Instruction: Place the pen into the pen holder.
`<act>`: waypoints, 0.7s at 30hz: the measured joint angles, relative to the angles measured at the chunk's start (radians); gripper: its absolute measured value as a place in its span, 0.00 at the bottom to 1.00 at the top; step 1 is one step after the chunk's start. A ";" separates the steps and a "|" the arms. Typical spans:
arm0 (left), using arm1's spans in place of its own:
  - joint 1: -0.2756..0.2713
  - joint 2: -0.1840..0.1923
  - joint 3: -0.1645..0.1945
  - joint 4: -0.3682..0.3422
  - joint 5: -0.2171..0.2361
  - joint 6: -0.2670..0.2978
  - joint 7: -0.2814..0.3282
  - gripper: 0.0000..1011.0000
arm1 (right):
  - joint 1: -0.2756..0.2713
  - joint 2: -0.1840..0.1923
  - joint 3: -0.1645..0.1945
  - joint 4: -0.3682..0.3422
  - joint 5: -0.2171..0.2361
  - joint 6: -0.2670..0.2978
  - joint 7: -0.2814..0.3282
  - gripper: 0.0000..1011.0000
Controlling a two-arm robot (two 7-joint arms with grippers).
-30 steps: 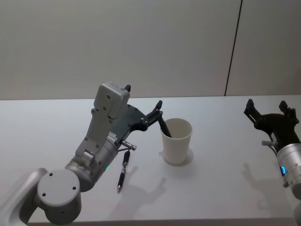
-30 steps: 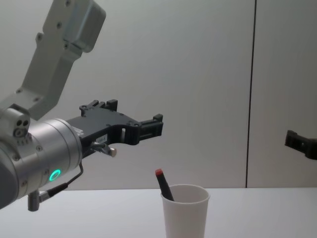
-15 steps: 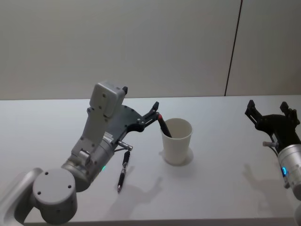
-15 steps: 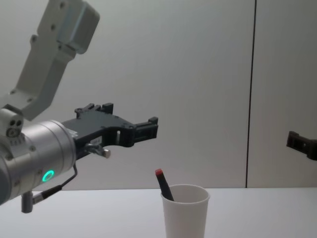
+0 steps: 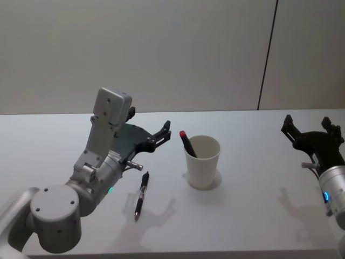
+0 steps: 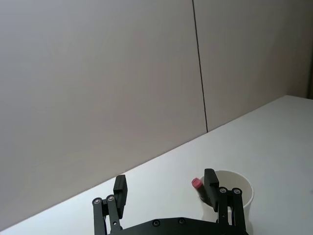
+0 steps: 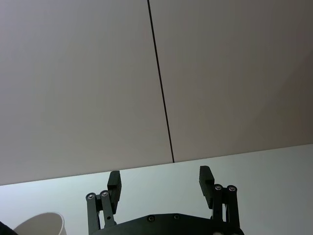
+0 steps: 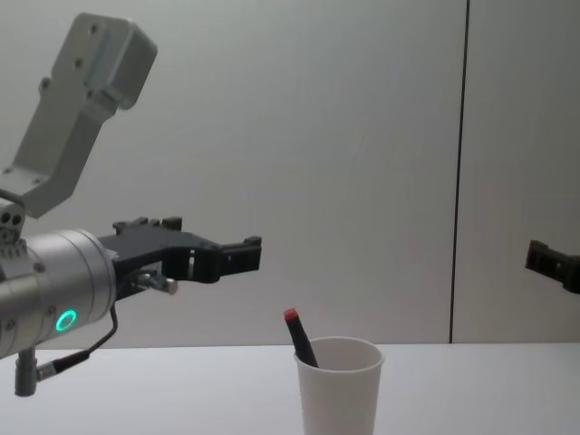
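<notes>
The pen (image 5: 187,144) leans in the cup (image 5: 203,167), so placing looks done; the left gripper (image 5: 159,135), jaws released and empty at the cup's 9 o'clock, could next take the second pen (image 5: 140,197) at 8 o'clock; the right gripper (image 5: 306,123) idles, jaws spread, at 3 o'clock

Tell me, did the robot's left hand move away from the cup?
Yes. The left gripper has backed off toward the robot's left, away from the pen holder. It was at the cup's rim before; now bare table shows between them.

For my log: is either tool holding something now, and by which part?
Nothing is held: left tool and right tool are both open and empty.
</notes>
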 joint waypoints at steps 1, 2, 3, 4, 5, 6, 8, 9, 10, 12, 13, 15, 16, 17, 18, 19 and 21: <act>-0.003 -0.003 -0.002 0.005 -0.009 0.015 0.005 0.99 | 0.000 0.000 0.000 0.000 0.000 0.000 0.000 0.99; -0.004 -0.005 -0.003 0.007 -0.012 0.021 0.008 0.99 | 0.000 0.000 0.000 0.000 0.000 0.000 0.000 0.99; -0.007 -0.008 -0.004 0.011 -0.022 0.037 0.013 0.99 | 0.000 0.000 0.000 0.000 0.000 0.000 0.000 0.99; -0.010 -0.011 -0.005 0.016 -0.027 0.045 0.016 0.99 | 0.000 0.000 0.000 -0.001 0.000 0.000 0.000 0.99; -0.014 -0.016 -0.007 0.023 -0.035 0.058 0.021 0.99 | 0.000 0.000 0.000 -0.001 0.000 0.000 0.000 0.99; -0.015 -0.018 -0.007 0.025 -0.040 0.065 0.024 0.99 | -0.001 0.000 0.000 -0.001 0.000 0.000 0.000 0.99; -0.021 -0.024 -0.009 0.034 -0.052 0.082 0.030 0.99 | -0.001 0.000 0.000 -0.001 0.000 0.000 0.000 0.99; -0.025 -0.030 -0.010 0.043 -0.059 0.092 0.035 0.99 | -0.001 0.000 0.000 -0.001 0.000 0.000 0.000 0.99; -0.029 -0.034 -0.011 0.050 -0.067 0.102 0.038 0.99 | -0.001 0.000 0.000 -0.001 0.000 0.000 0.000 0.99; -0.036 -0.043 -0.012 0.065 -0.079 0.116 0.045 0.99 | -0.001 0.000 0.000 -0.001 0.000 0.000 0.000 0.99; -0.038 -0.046 -0.012 0.070 -0.083 0.121 0.047 0.99 | -0.001 0.000 0.000 -0.001 0.000 0.000 0.000 0.99; -0.046 -0.055 -0.013 0.088 -0.096 0.135 0.054 0.99 | -0.001 0.000 0.000 -0.001 0.000 0.000 0.000 0.99; -0.048 -0.058 -0.013 0.093 -0.099 0.139 0.055 0.99 | -0.001 0.000 0.000 -0.001 0.000 0.000 0.000 0.99; -0.050 -0.060 -0.014 0.098 -0.103 0.143 0.057 0.99 | -0.001 0.000 0.000 -0.001 0.000 0.000 0.000 0.99; -0.051 -0.062 -0.014 0.101 -0.106 0.148 0.059 0.99 | -0.001 0.000 0.000 -0.001 0.000 0.000 0.000 0.99; -0.055 -0.067 -0.014 0.111 -0.112 0.158 0.062 0.99 | -0.001 0.000 0.000 -0.001 0.000 0.000 0.000 0.99; -0.059 -0.072 -0.015 0.120 -0.117 0.165 0.065 0.99 | -0.001 0.000 0.000 -0.001 0.000 0.000 0.000 0.99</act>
